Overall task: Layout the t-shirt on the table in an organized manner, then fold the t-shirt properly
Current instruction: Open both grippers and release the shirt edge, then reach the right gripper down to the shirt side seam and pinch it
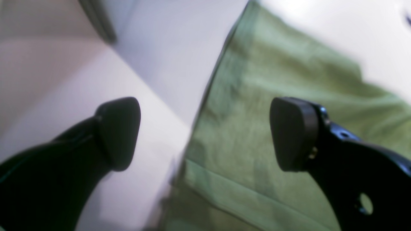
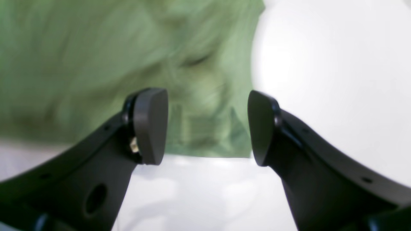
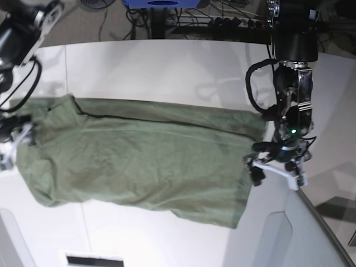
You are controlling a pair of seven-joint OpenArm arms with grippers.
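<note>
My black pads [image 2: 151, 125], plain olive-green t-shirt [image 3: 139, 158], smooth white table [image 3: 167, 61] with thin dark seam, grey panel near right [image 3: 267, 239].

Background, base view: tangled dark cables [image 3: 222, 19] on the floor beyond the far edge; a blue object [image 3: 161, 3] at top centre; a grey angled panel [image 3: 278, 233] at lower right.

black claw [image 1: 205, 134], rounded pads [image 1: 293, 133], looped cable [image 3: 253, 83]

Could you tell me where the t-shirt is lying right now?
In the base view the t-shirt lies spread across the white table, between the two arms.
</note>
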